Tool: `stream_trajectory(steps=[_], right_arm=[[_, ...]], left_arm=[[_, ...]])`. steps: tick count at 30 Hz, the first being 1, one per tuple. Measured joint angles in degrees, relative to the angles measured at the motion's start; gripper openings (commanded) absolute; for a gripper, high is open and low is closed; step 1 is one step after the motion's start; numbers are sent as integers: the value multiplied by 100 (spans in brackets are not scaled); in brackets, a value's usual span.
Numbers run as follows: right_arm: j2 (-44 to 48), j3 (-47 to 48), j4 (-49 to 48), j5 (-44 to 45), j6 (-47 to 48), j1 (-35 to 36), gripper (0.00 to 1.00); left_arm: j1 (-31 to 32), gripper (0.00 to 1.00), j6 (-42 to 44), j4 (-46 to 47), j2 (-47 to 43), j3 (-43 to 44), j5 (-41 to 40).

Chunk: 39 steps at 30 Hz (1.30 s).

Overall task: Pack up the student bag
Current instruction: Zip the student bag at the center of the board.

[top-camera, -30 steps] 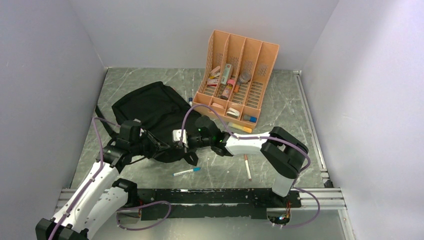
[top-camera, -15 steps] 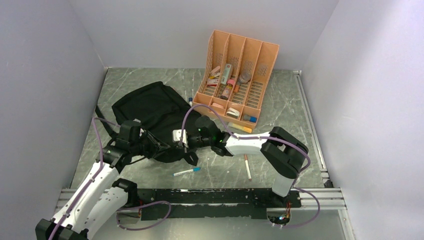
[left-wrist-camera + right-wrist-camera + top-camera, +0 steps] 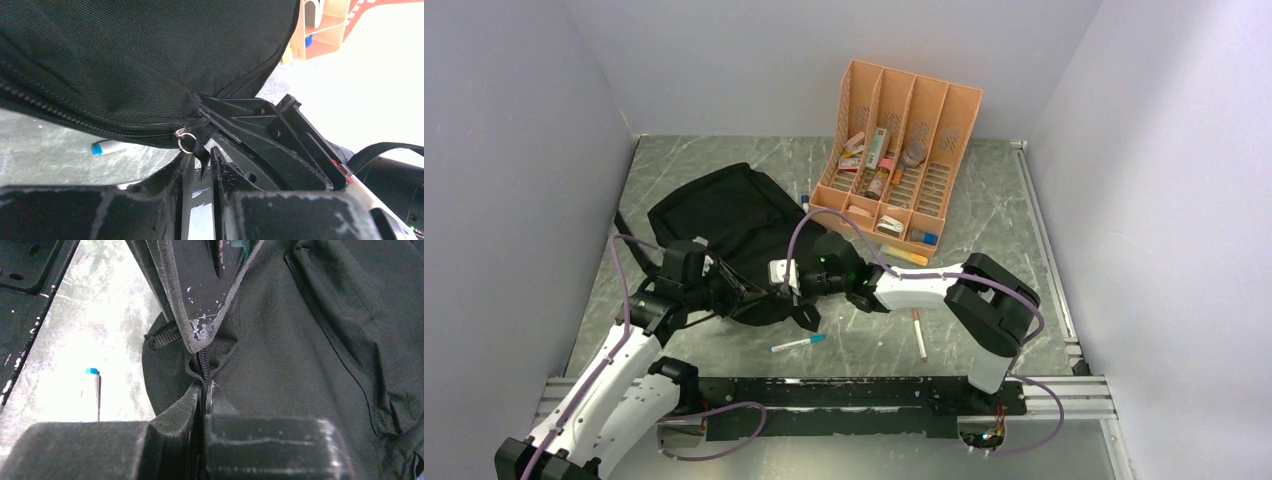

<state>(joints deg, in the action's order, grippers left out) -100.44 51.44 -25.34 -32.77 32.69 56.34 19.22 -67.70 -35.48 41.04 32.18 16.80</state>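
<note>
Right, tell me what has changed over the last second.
Nothing has visibly moved, and nothing was taken or let go. The left gripper is still closed on the zipper pull at the near edge of the student bag, and the right gripper is still shut on the bag's fabric beside the zipper. The blue-capped marker and the orange organizer lie as before.

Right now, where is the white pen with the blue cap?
In the top view the white pen lies on the table, just on the near side of the student bag and left of the other loose pen.
</note>
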Motion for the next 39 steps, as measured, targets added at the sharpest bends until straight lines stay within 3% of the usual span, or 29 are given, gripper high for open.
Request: stream_trajectory(steps=[4, 15, 26, 39], right_arm=[[0, 0, 9, -2, 17, 0, 0], [-2, 0, -2, 22, 11, 4, 0], [7, -13, -173, 278, -122, 15, 0], [472, -254, -260, 1290, -319, 330, 0]], left_arm=[[0, 5, -13, 35, -7, 0, 42], [2, 5, 28, -98, -13, 153, -70], [0, 5, 505, -988, 315, 1051, -918], [11, 5, 610, -2072, 605, 1727, -2232]])
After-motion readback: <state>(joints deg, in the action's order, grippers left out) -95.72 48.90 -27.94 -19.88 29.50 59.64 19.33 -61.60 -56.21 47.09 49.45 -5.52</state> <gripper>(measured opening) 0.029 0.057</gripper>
